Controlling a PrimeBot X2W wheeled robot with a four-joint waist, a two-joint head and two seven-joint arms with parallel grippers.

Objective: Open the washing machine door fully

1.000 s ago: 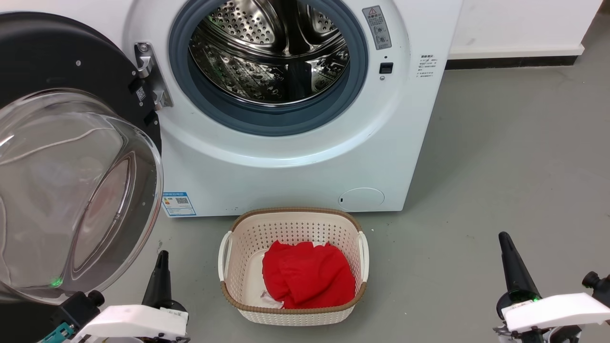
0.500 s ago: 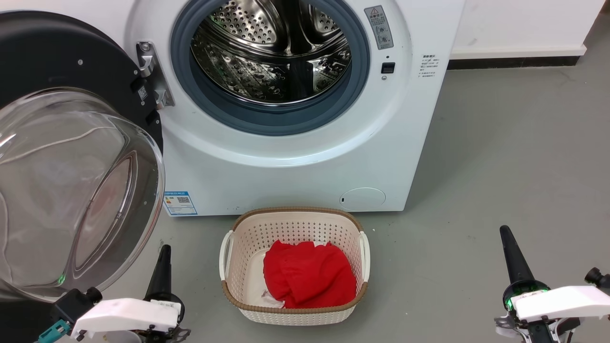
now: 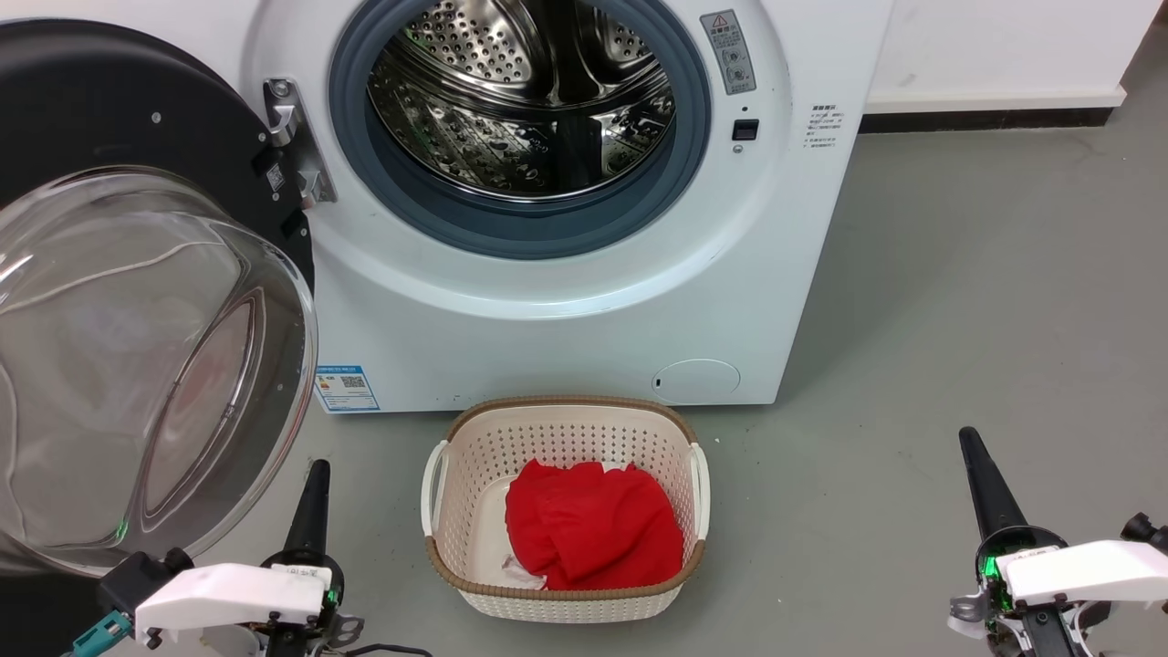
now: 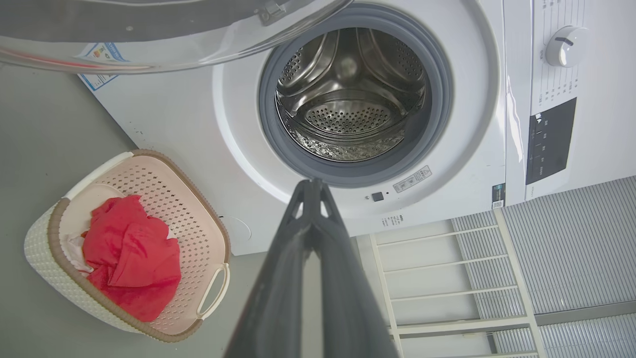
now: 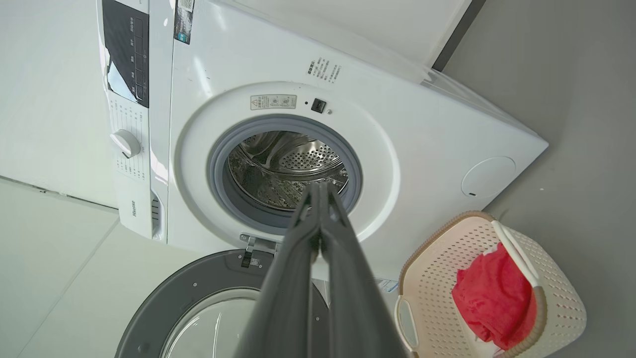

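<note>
The white washing machine (image 3: 566, 310) stands in the middle of the head view, its steel drum (image 3: 520, 100) exposed inside the grey rubber ring. Its door (image 3: 109, 109), a glossy black disc with a bulging clear glass bowl (image 3: 137, 365), hangs swung out to the left on its hinge (image 3: 292, 137). My left gripper (image 3: 317, 474) is shut, low at the left, just right of the glass bowl and apart from it. Shut as well, my right gripper (image 3: 969, 443) hovers over the floor at the lower right, far from the door. The wrist views show the left gripper (image 4: 312, 183) and the right gripper (image 5: 319, 186) with fingers pressed together, holding nothing.
A cream perforated basket (image 3: 561, 403) with red cloth (image 3: 593, 529) sits on the grey floor right before the machine, between my arms. A small round white flap (image 3: 698, 379) is low on the machine. A white wall with dark skirting (image 3: 985, 119) runs behind at the right.
Both grippers have edged slightly up the head view, and the whole picture has shifted a little to the right. The door stands as before.
</note>
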